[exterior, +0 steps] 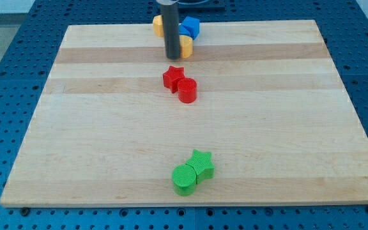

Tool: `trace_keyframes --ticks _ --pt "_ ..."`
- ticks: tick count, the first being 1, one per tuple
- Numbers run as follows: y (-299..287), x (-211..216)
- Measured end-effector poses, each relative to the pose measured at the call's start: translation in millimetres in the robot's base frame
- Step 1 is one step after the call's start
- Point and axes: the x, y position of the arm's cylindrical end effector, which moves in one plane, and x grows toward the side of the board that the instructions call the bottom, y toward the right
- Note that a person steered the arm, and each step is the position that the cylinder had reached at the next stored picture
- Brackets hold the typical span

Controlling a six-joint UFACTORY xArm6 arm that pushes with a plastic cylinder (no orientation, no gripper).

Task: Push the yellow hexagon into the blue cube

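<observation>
The blue cube [191, 27] sits near the view's top edge of the wooden board [94, 140]. One yellow block [158, 25] lies to its left, partly hidden behind the rod. A second yellow block [186, 46] lies just below the blue cube and touches it or nearly does. I cannot tell which of the yellow blocks is the hexagon. My tip [172, 58] rests on the board right beside the lower yellow block, on its left, and just above the red star [173, 78].
A red cylinder [187, 91] touches the red star at its lower right. A green star [202, 163] and a green cylinder [184, 179] sit together near the view's bottom. The board lies on a blue perforated table [5, 76].
</observation>
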Motion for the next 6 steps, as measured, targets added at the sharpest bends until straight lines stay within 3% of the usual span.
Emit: trace_keyframes --ticks 1,2,3,6 --pt "-24 0" --pt "-93 -32" --pt "-115 -103" --pt "-52 -106"
